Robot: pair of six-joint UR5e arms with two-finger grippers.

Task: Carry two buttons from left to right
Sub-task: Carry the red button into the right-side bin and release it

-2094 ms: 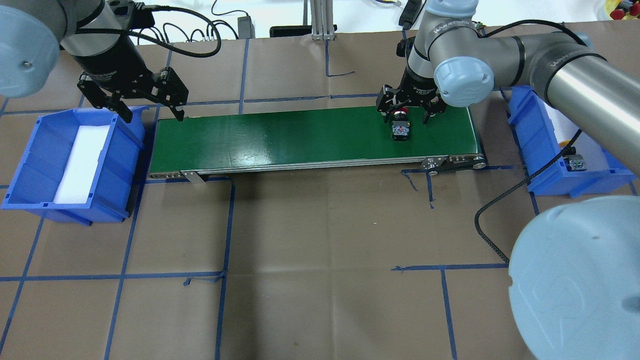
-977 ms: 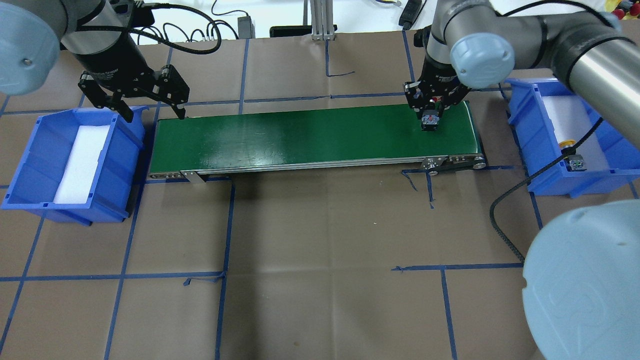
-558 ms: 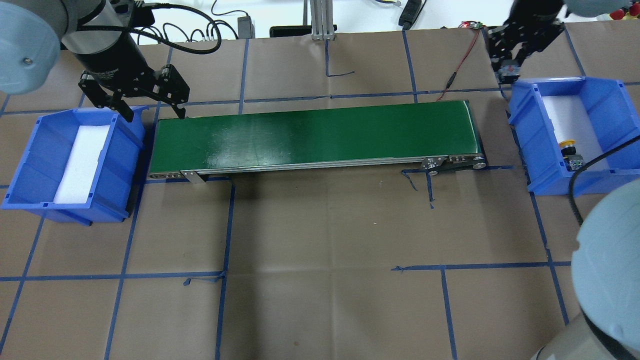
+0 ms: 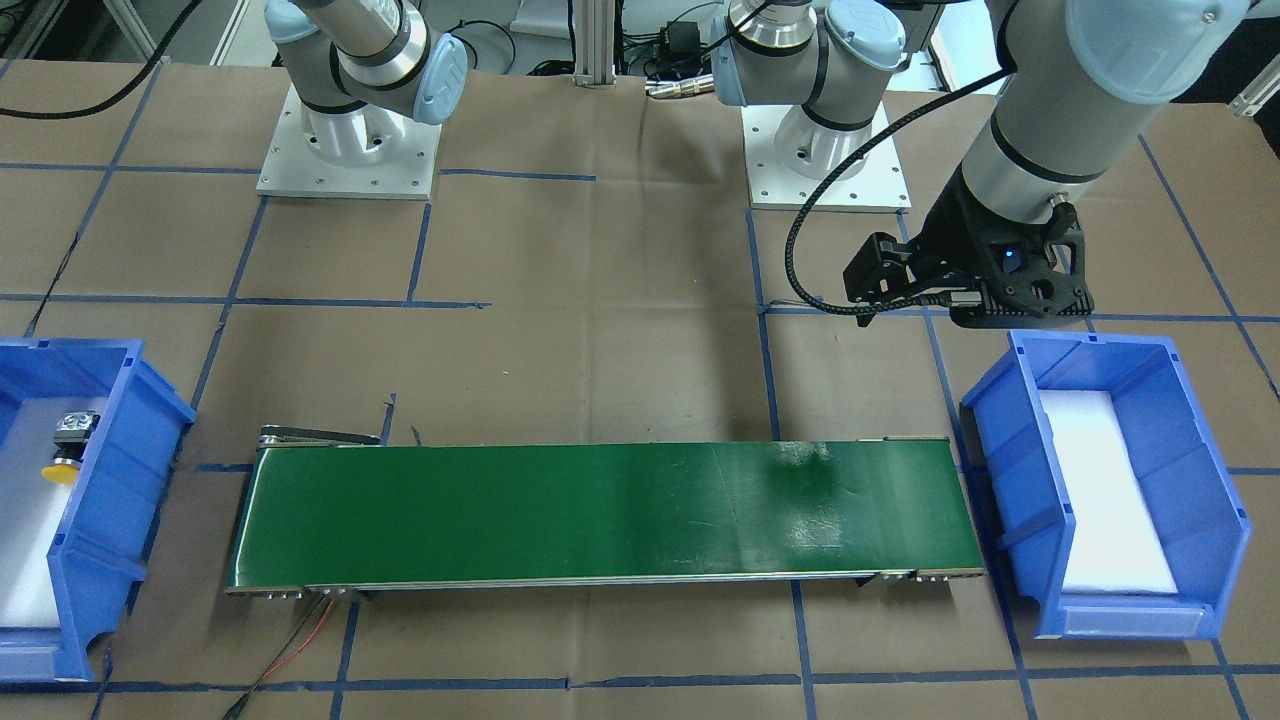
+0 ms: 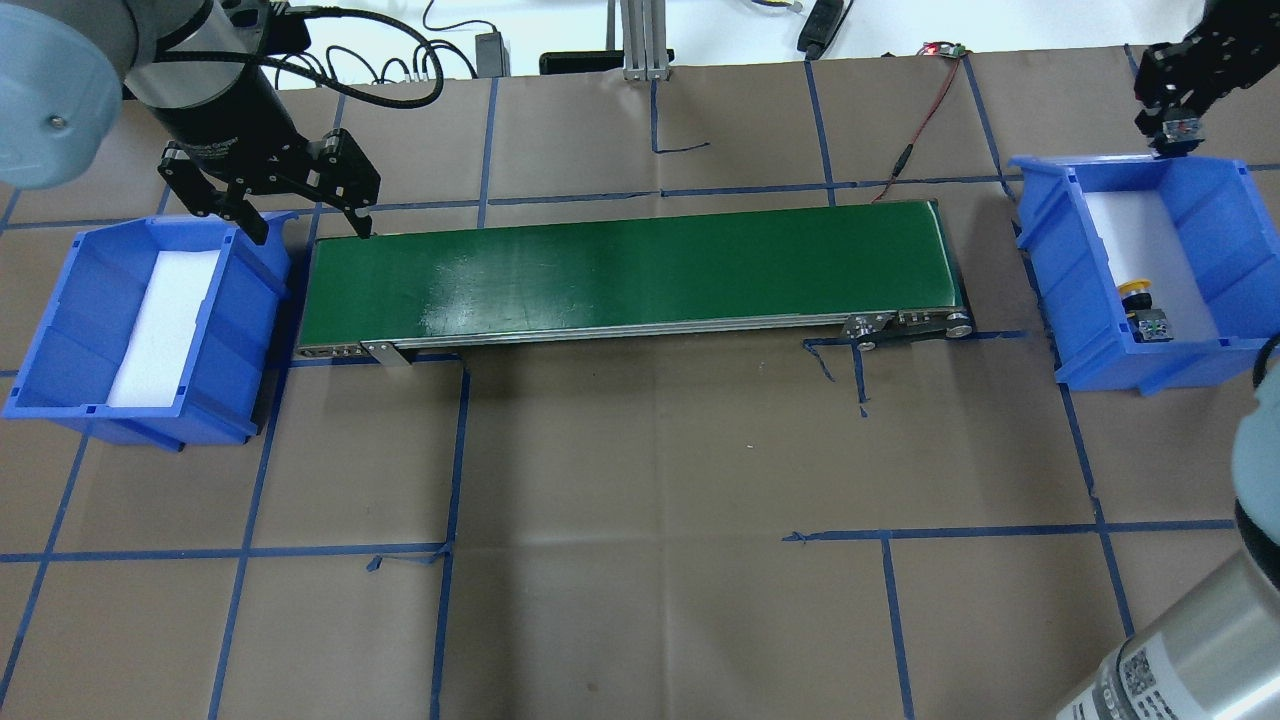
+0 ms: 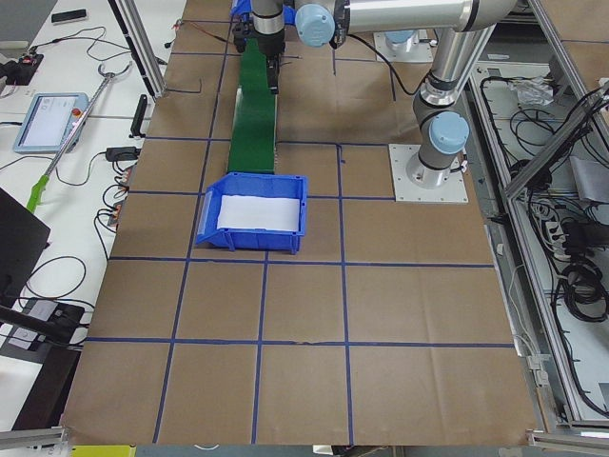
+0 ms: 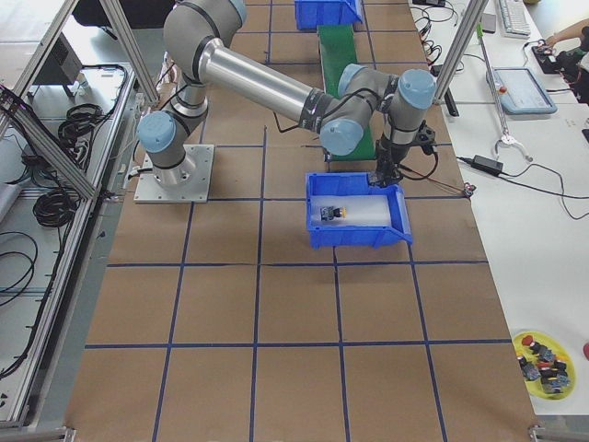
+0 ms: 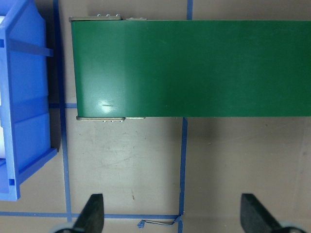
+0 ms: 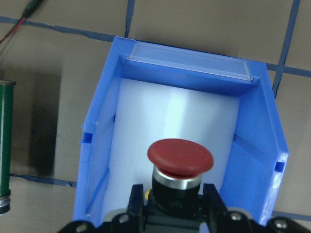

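My right gripper point(image 5: 1178, 122) is shut on the red-capped button point(image 9: 180, 156) and holds it in the air over the far end of the right blue bin point(image 5: 1058, 270). The right wrist view looks down past the red cap into that bin point(image 9: 97, 160). The yellow-capped button point(image 5: 1137, 292) lies on the white foam in the same bin, and it also shows in the front-facing view point(image 4: 68, 452). My left gripper point(image 5: 307, 232) is open and empty above the left end of the green conveyor belt point(image 5: 630, 270); its fingertips point(image 8: 92, 213) show in the left wrist view.
The left blue bin point(image 5: 60, 300) holds only a white foam pad. A red wire point(image 5: 920, 120) runs from the belt's right end to the table's back edge. A yellow plate with spare buttons point(image 7: 543, 354) lies off to the side.
My right gripper has carried the red button from the belt's right end, up and rightward, to above the right bin's far end. The left arm has not moved.
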